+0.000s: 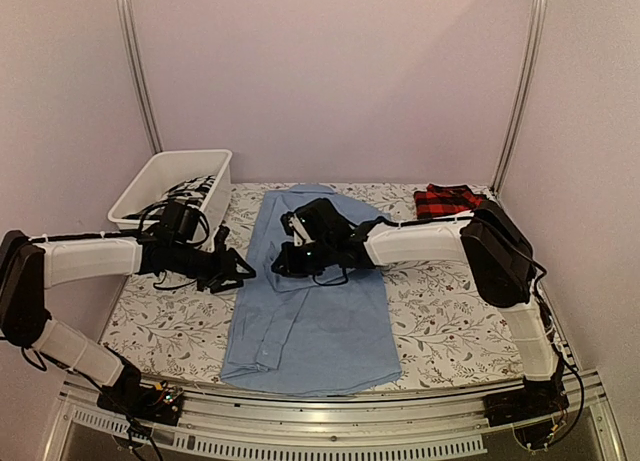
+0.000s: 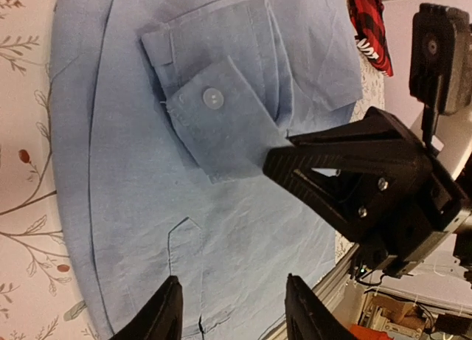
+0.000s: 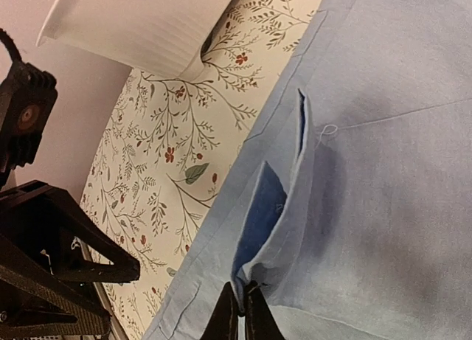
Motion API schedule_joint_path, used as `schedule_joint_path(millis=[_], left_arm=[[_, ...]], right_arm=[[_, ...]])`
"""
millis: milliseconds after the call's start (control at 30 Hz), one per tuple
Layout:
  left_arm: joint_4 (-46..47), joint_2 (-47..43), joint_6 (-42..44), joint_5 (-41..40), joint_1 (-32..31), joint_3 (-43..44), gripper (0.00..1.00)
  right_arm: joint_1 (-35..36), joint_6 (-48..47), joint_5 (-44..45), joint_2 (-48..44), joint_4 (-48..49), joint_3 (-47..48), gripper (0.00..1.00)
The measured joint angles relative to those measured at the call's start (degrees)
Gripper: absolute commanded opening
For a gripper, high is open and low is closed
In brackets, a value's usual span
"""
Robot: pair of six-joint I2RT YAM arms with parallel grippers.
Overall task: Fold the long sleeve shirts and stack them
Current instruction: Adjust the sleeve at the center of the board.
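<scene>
The light blue long sleeve shirt [image 1: 310, 321] lies flat along the middle of the table, with one sleeve folded across its body. That sleeve's cuff [image 2: 221, 122] has a white button. My right gripper [image 3: 243, 302] is shut on a raised fold at the cuff's edge and shows over the shirt's left part [image 1: 283, 265] in the top view. My left gripper [image 2: 232, 314] hangs open just above the blue cloth with nothing between its fingers, by the shirt's left edge [image 1: 240, 271]. The red-and-black plaid shirt [image 1: 447, 199] lies folded at the back right.
A white basket [image 1: 170, 181] holding dark and white cloth stands at the back left, close behind my left arm. The floral tablecloth [image 1: 160, 321] shows on both sides of the shirt. A metal rail [image 1: 330, 421] runs along the near edge.
</scene>
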Motion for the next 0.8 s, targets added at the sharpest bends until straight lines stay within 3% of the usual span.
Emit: schedule_joint_path(millis=[267,433,700,800], left_arm=[[7.6,3.2,-3.1,1.1,3.3,-1.4,0.6],[14.8,9.5,-4.7,1.3,3.7,-2.6,0.64],[20.9,13.0,-7.9,2.4,3.7,-4.3,0.61],[21.6,13.3,-8.4,2.3,3.7,-4.3,0.53]], right_arm=[[2.6,-1.6,-1.4,3.4,1.0,2.8,0.09],[2.8,-1.9,-2.0,4.9,1.1,3.3,0.17],[2.8,-2.7,-2.8,5.1,1.1,3.3,0.25],[2.8,-3.0,-2.6,5.0,1.1,3.0,0.3]])
